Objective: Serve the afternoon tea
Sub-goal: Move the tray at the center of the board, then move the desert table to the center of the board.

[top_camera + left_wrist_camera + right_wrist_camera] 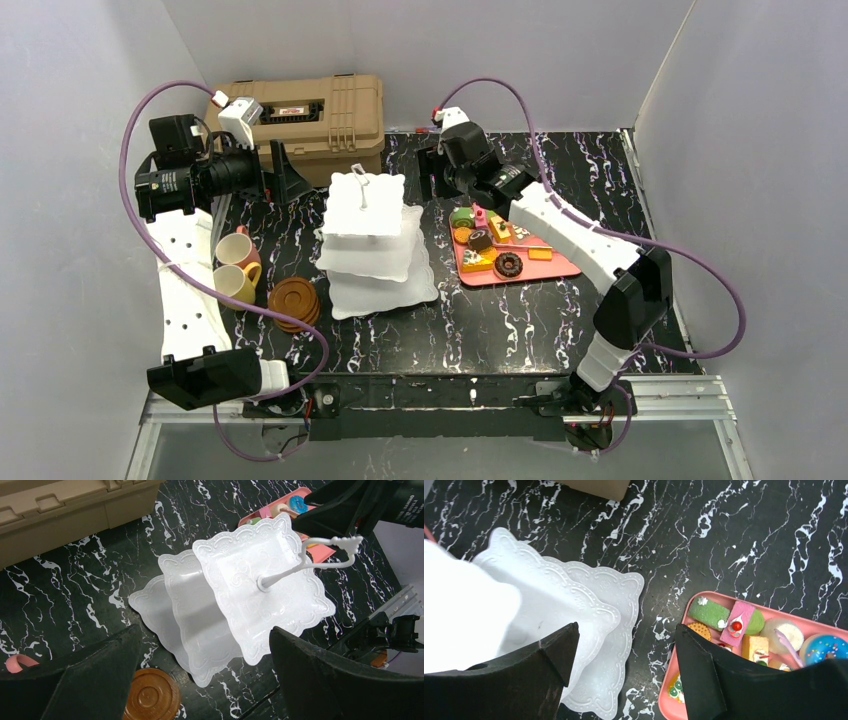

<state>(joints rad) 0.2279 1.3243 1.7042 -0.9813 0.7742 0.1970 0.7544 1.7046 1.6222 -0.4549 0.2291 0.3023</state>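
Currently the stand [372,240] sits upright near the table centre, and all three tiers are bare. The pastries [490,240] lie on the pink tray [560,268] just to the right of the stand. The pink cup [236,247], yellow cup [236,283] and stacked saucers [294,302] lie to its left. The tan case [310,115] sits behind it.

The left gripper [290,178] hovers behind and left of the stand, its jaws spread wide and holding nothing. The right gripper [432,178] hovers behind and right of the stand, its jaws also parted and empty.

The stand appears to be thin, glossy moulded plastic, so it is probably light, stiff and easily tipped. The wire loop [332,550] at its top is the preferred hold, because the scalloped plate rims look slippery. The pastries appear small and light. Each should be pinched across its narrow sides and lowered flat onto a tier. The cups likely suit a rim or handle grip.
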